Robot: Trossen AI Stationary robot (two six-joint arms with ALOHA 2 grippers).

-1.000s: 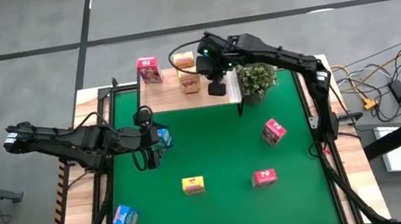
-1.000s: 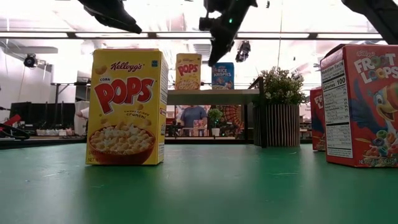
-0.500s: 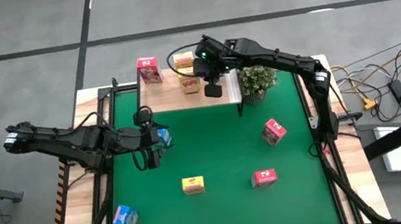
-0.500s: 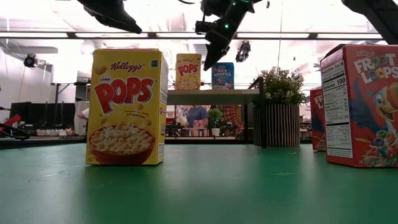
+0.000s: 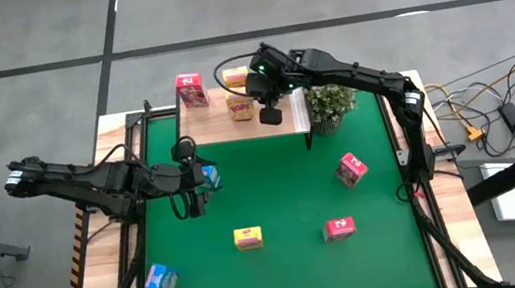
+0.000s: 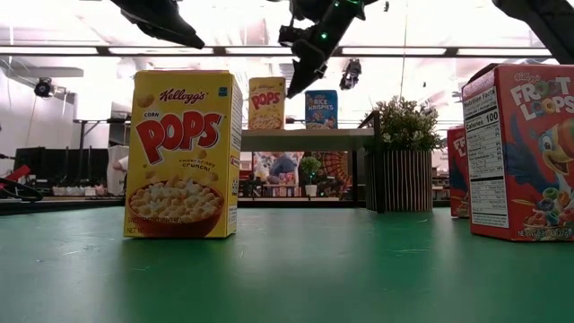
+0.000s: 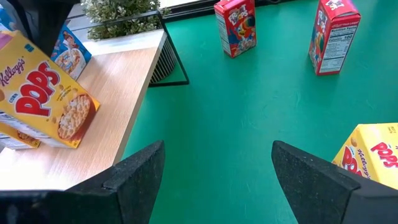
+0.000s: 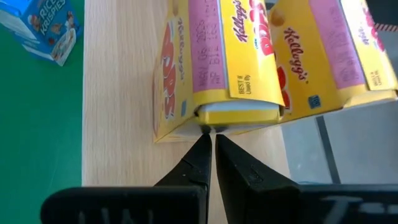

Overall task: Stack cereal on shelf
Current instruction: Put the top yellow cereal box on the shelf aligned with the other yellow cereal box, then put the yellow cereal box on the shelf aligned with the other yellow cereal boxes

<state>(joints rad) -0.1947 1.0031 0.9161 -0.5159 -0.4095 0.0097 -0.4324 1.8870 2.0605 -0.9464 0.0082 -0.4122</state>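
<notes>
**Closed gripper meets yellow box on shelf**

The right gripper [image 8: 211,140], fingers pressed together, touches a yellow cereal box [image 8: 217,62] on the wooden shelf [image 5: 225,126]. The left gripper [image 7: 214,168] hangs spread wide over the green table [image 5: 284,191], holding nothing.

Layout: shelf [image 5: 225,126] at the counter's [image 5: 285,196] rear edge.
Plant [image 5: 330,104] stood right of it; loose cereal boxes [image 5: 247,237] lay in front.

Pale matt wood shelf [image 8: 118,93], glossy printed cardboard cereal [image 8: 217,62]
</notes>
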